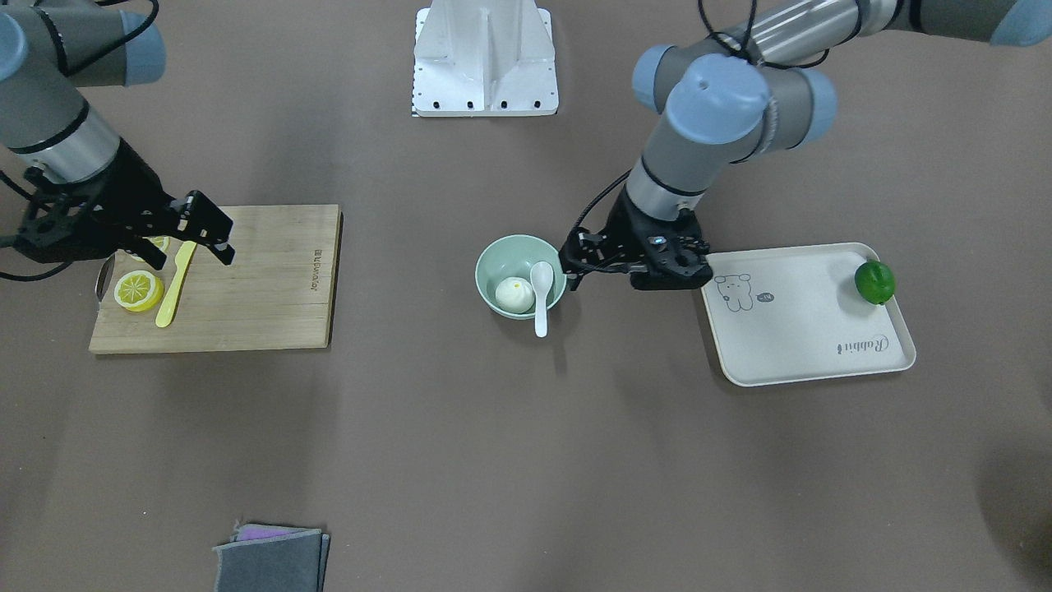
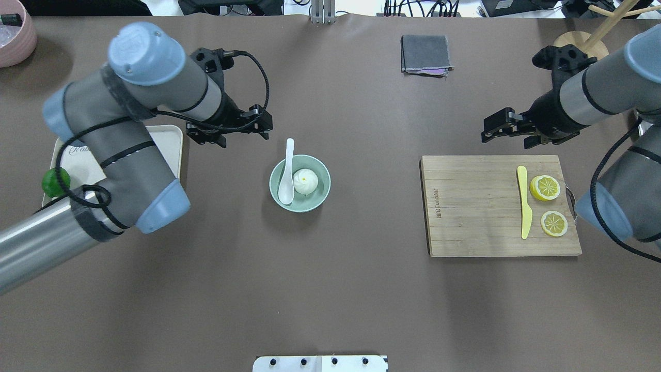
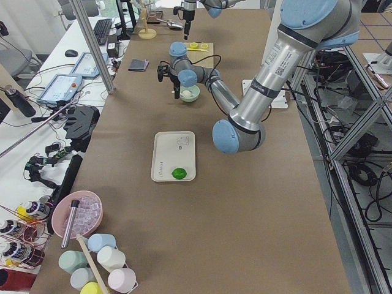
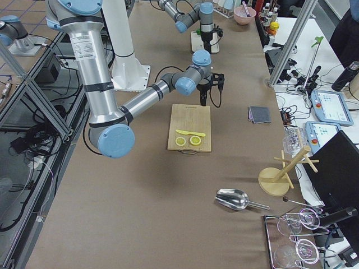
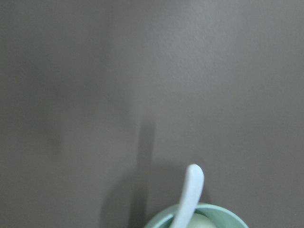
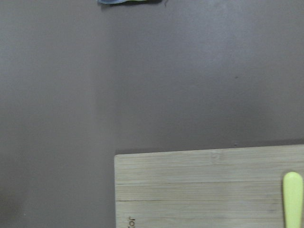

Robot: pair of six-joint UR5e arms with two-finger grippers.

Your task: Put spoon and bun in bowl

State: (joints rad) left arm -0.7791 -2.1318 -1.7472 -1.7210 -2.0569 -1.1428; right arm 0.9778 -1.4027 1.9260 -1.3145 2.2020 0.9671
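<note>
The pale mint-green bowl (image 2: 319,192) (image 1: 501,255) stands mid-table. The white pleated bun (image 2: 305,181) (image 1: 514,294) lies inside it. The white spoon (image 2: 286,175) (image 1: 542,288) has its scoop in the bowl and its handle leaning out over the rim. In the left wrist view the spoon handle (image 5: 191,191) and the bowl rim (image 5: 223,213) show at the bottom edge. My left gripper (image 2: 264,124) (image 1: 573,261) is open and empty, just beside the bowl on the tray side. My right gripper (image 2: 488,129) (image 1: 215,230) is open and empty, above the far edge of the cutting board.
A wooden cutting board (image 2: 475,206) holds two lemon slices (image 2: 545,187) and a yellow plastic knife (image 2: 524,206). A beige tray (image 1: 805,329) with a green lime (image 1: 874,282) lies under my left arm. A folded grey cloth (image 2: 425,54) lies at the far side.
</note>
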